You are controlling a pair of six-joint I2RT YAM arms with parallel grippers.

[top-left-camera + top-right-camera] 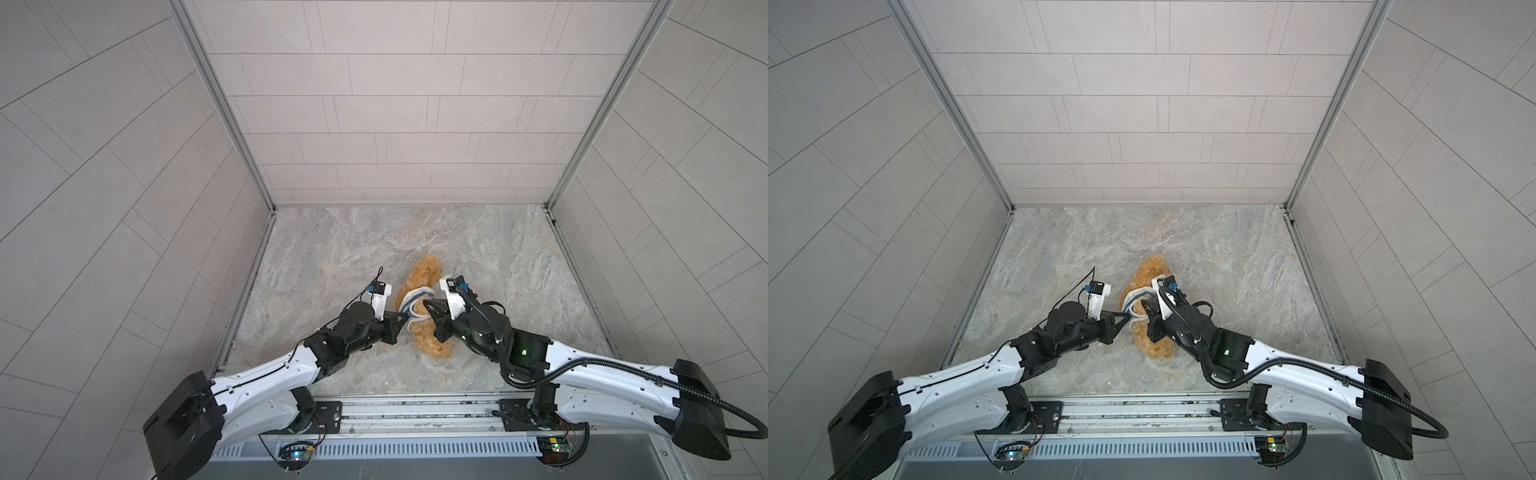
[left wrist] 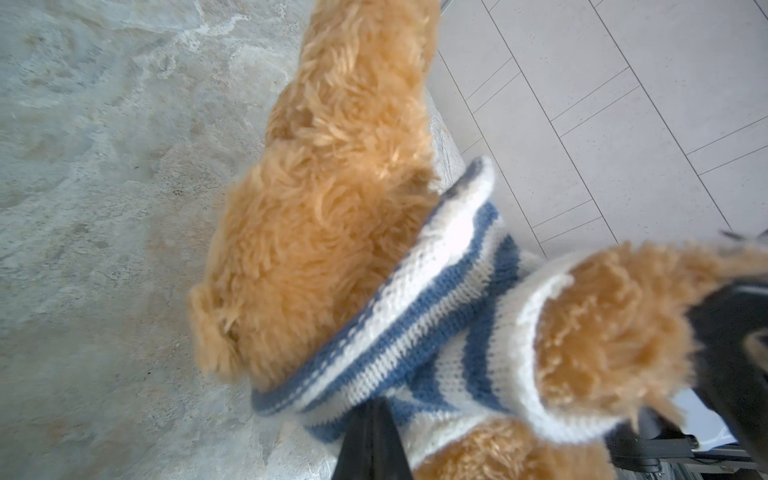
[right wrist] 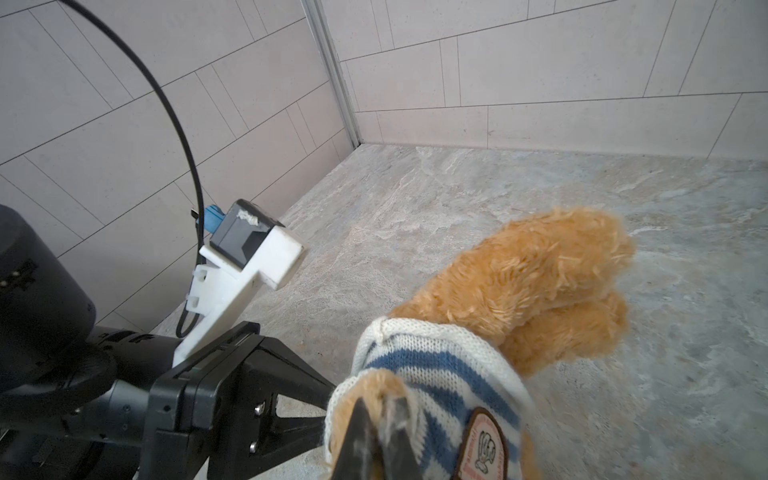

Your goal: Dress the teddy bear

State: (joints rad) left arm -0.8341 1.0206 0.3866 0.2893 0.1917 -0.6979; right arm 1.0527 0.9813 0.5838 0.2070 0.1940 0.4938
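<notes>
In both top views the bear lies on the tabletop at lower centre, between the arms, with the shirt bunched round its middle; both pairs of jaws meet there.

In the left wrist view the left jaws, at the bottom edge, are pinched together on the shirt hem, likely to anchor the knit.

In the right wrist view the right jaws, at bottom centre, are clamped on the bear's paw at a sleeve mouth, apparently to draw it through; the badge sits just beside them.
</notes>
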